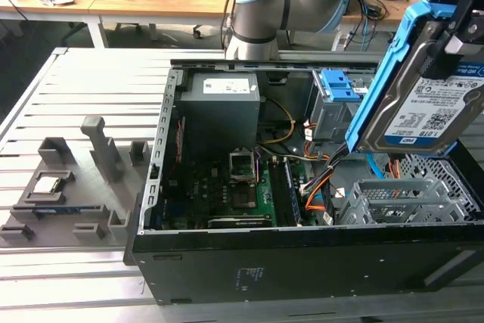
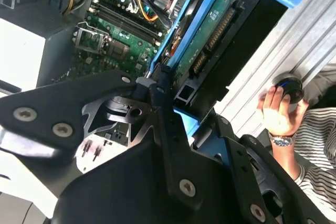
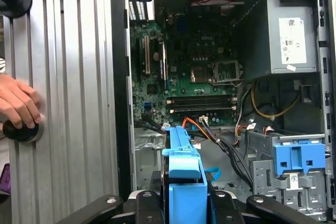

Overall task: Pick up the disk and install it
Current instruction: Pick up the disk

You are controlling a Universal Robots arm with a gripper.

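Note:
The disk (image 1: 423,88), a silver-grey drive with a white-and-blue label in a bright blue carrier frame, hangs tilted in the air above the open computer case (image 1: 302,262), at the exterior view's right. My gripper (image 1: 448,24) is shut on its upper part. In the second wrist view the disk (image 2: 226,40) stands on edge between my black gripper (image 2: 181,109) fingers, green circuit side showing. The first wrist view looks along the blue carrier edge of the disk (image 3: 184,166) held in my gripper (image 3: 184,203), over the case interior beside the drive cage (image 3: 291,161) with blue latches.
Inside the case lie the motherboard (image 1: 234,187), the power supply (image 1: 223,107), loose cables and a metal drive cage (image 1: 401,202). Grey fixtures (image 1: 98,156) with a small chip (image 1: 49,184) stand on the slotted table at the exterior view's left. A person's hand (image 3: 18,103) rests on a black knob.

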